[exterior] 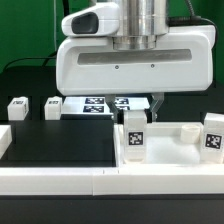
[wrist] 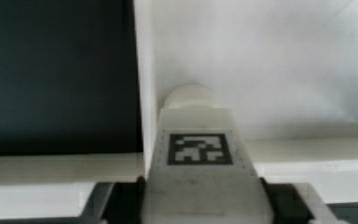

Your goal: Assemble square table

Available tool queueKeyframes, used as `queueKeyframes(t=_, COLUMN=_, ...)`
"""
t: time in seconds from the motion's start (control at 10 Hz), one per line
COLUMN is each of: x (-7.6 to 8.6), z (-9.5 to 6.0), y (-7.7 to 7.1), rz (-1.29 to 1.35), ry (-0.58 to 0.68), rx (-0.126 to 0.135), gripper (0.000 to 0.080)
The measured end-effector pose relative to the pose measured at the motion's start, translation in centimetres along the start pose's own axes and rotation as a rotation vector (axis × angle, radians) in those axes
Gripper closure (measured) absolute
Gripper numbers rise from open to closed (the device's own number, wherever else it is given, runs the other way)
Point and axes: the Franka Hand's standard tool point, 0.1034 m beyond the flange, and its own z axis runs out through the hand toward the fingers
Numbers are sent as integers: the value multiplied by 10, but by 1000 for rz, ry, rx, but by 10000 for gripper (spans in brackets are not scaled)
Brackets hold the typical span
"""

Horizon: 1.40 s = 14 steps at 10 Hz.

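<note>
Fitting a leg into a corner socket seems to be the step in hand, and I judge the assembly to be at an early stage. The square tabletop [exterior: 168, 150] lies on the black work surface at the exterior view's right, recessed side up, just behind the front border rail [exterior: 60, 180]. Behind it, under the arm, the marker board [exterior: 97, 103] lies flat. On the tabletop two legs stand upright: the gripped leg [exterior: 133, 135] at the corner toward the exterior view's left, and a second leg [exterior: 212, 135] at the exterior view's right edge. I cannot tell if either one is already seated. Two loose legs [exterior: 17, 106] [exterior: 53, 107] wait well apart, at the exterior view's left. In the wrist view the gripper [wrist: 197, 192] appears clenched on the gripped leg, as its dark fingers [wrist: 119, 200] press against both sides below the tag. The next move, in my judgement, calls for holding this leg vertical over its socket and turning it down without tilting. A slanted leg could jam or push the tabletop away.
</note>
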Motion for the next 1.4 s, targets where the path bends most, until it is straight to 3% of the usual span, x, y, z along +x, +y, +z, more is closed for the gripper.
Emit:
queueKeyframes(t=0.4, x=0, z=1, y=-1, rz=414, ry=6, rx=5, gripper=513)
queueKeyframes(t=0.9, x=0, z=3, y=-6, rz=1028, ry=10, rx=29, gripper=512)
queueKeyframes(t=1.2, x=0, z=3, y=-10, rz=1180, ry=-1, rx=24, gripper=512)
queueKeyframes(t=1.3, x=0, z=3, y=-10, rz=1176, ry=0, rx=24, gripper=456)
queueKeyframes(t=1.4, x=-1, z=3, y=-9, rz=1136, ry=0, rx=24, gripper=456)
